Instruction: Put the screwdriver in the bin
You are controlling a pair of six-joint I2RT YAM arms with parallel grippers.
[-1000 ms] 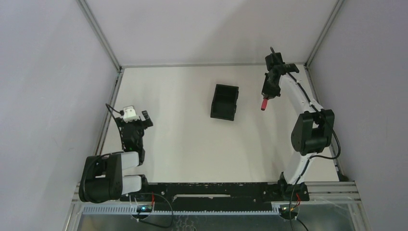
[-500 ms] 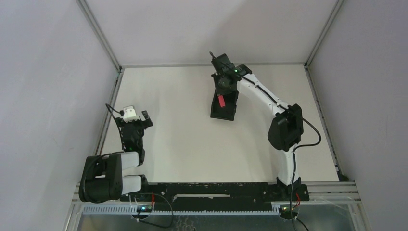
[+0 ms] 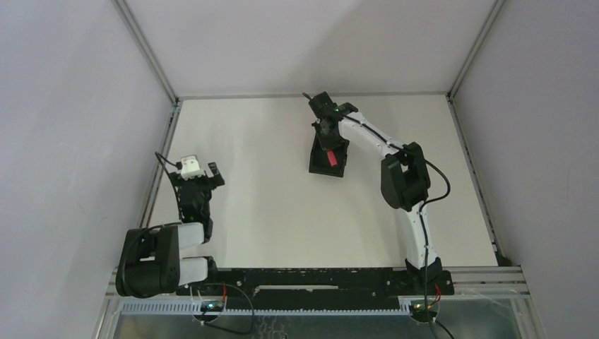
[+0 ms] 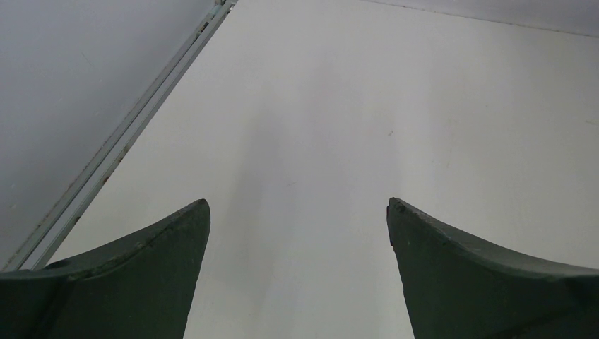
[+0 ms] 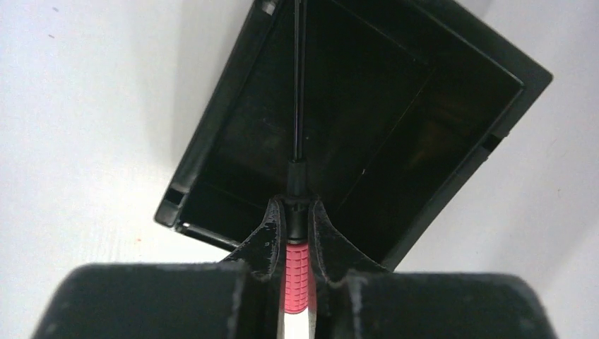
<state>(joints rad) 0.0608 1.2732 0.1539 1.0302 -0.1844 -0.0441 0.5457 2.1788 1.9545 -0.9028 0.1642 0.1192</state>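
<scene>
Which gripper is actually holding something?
The right gripper, shut on the screwdriver over the bin; the left gripper is open with nothing between its fingers.

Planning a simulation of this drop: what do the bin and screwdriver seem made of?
The bin looks like moulded black plastic: thin upright walls, dull sheen. The screwdriver handle looks like red-pink ribbed plastic or rubber; shaft thin, black, probably metal.

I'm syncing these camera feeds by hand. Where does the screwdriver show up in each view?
Top external: the screwdriver is upper centre, its red handle inside the outline of the bin.
Left wrist: not in it.
Right wrist: bottom centre, clamped in the right gripper, shaft pointing up into the bin.
Shared landmark: the black bin, seen in the top and right wrist views.
</scene>
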